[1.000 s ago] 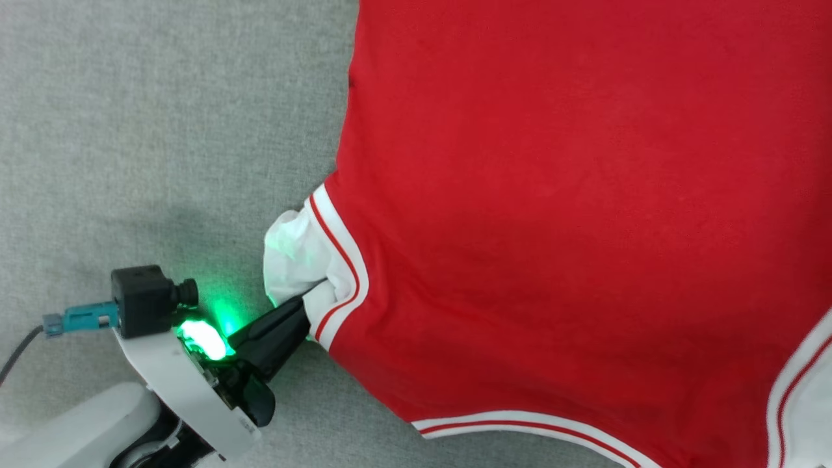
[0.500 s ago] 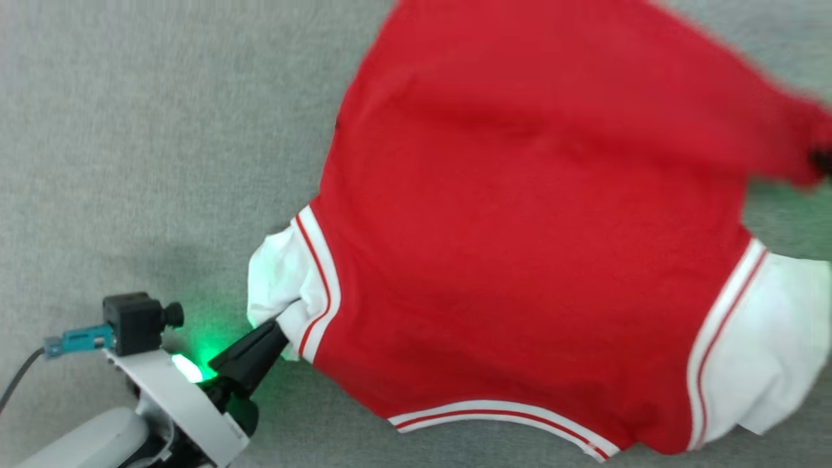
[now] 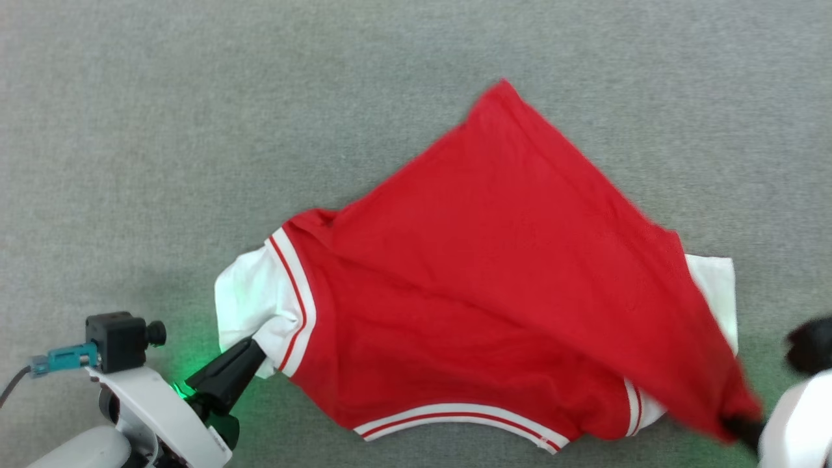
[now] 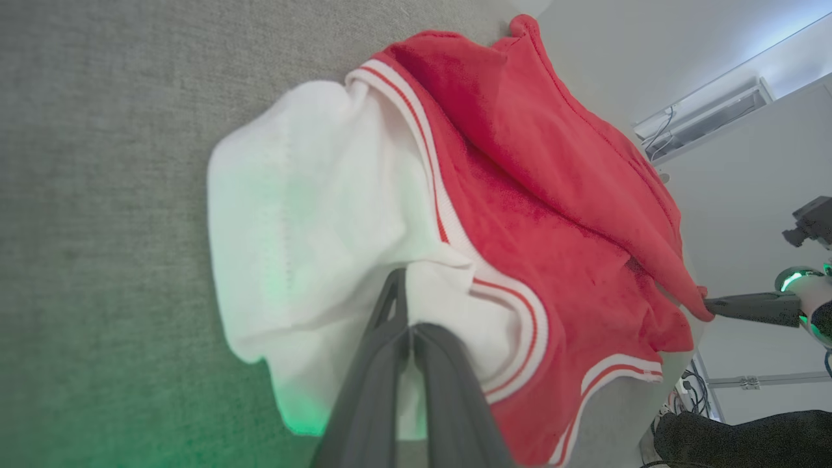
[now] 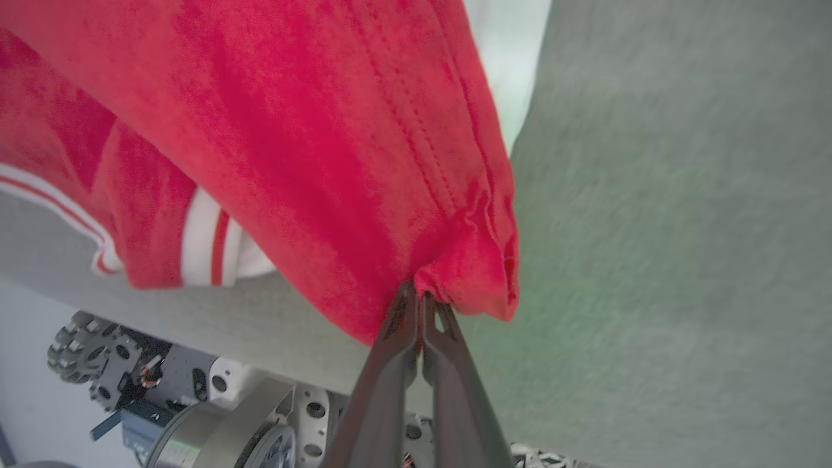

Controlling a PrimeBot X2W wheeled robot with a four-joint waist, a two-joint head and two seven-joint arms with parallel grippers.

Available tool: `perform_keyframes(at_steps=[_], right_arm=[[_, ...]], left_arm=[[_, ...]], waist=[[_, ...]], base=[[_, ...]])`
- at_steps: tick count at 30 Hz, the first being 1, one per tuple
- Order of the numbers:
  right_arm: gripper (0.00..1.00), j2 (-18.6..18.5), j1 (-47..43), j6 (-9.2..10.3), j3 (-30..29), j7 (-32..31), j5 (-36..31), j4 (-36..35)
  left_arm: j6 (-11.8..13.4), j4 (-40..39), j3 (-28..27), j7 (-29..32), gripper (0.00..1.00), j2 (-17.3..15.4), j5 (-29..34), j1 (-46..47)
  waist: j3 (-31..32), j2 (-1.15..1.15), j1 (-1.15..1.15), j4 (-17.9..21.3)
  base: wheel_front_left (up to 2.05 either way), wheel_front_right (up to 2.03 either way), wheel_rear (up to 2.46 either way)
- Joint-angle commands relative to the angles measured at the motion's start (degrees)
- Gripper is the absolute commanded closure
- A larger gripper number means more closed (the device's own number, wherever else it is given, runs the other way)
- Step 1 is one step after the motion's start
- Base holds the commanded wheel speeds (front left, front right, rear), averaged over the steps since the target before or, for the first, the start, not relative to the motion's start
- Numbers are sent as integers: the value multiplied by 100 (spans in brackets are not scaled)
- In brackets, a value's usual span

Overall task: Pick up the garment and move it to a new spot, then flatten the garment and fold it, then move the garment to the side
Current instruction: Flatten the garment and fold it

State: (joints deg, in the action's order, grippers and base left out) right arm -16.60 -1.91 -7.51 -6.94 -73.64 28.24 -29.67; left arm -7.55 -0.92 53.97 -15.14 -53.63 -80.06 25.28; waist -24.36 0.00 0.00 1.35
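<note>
While scanning the head view from its left edge, first meet a black wrist camera [image 3: 117, 338] with a teal plug [image 3: 62, 359] above the pale left arm [image 3: 78, 450], then a green glow [image 3: 185, 387] on the grey desk [image 3: 195, 130]. Just beside that glow, left end effector [image 3: 255, 346]: fingers pressed together, clamped on the near edge of the white sleeve [image 3: 247, 296] at the left side of the garment [image 3: 487, 279]. From the left wrist, same grip: both dark fingers flat against each other, white cloth pinched at the tips, sleeve puffed up off the desk around them. Next rightward, white-and-red striped trim [image 3: 294, 305] at the sleeve seam, then the bright red body, lying across the middle of the desk and doubled over on a slant, with one red point [image 3: 504, 88] farthest from the robot. Along the near edge, a curved striped band [image 3: 455, 413]. Farther right, a second white sleeve [image 3: 715, 286], flat on the desk and partly covered by the red fold. At the far right, right end effector [image 5: 416, 296]: fingers shut tight on a bunched, stitched red corner, drawn to the lower right of the head view and blurred there. Under the desk edge in the right wrist view, toothed grey wheels and metal parts of the robot's base [image 5: 97, 364].
</note>
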Motion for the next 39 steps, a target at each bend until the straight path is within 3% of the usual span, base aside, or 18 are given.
perform_keyframes(at_steps=[1,8,9,10,11,20,25,32,39], right_arm=[[100,77,-206,4,122,40,37,-1],[100,191,-657,3,497,437,-138,228],[79,198,-616,4,496,561,-158,237],[51,224,-566,3,467,692,-178,235],[0,218,-525,4,456,783,-185,219],[0,116,-122,3,112,624,192,-799],[0,-186,1071,3,30,459,140,-1109],[0,-376,3286,4,866,1079,-341,194],[0,-234,4551,4,1733,1520,-724,2048]], left_arm=[[15,-14,1,7,100,-20,49,-62],[15,-32,24,7,100,-26,76,-50],[15,-30,34,7,100,-27,86,-42],[15,-29,48,7,100,-25,93,-32],[15,-28,59,7,100,-19,99,-21],[15,-11,136,7,100,157,127,32],[15,-46,229,9,100,287,206,164],[15,-48,360,9,100,467,263,442],[15,-23,522,10,100,648,272,861]], waist=[[71,0,0,75],[72,0,0,86],[72,0,0,79],[73,0,0,71],[77,0,0,62],[144,0,0,-106],[88,0,0,-275],[-209,0,0,-548],[-656,0,0,-874]], base=[[0,0,0],[0,0,0],[0,0,0],[0,0,0],[0,0,0],[0,0,0],[0,0,0],[0,0,0],[0,0,0]])
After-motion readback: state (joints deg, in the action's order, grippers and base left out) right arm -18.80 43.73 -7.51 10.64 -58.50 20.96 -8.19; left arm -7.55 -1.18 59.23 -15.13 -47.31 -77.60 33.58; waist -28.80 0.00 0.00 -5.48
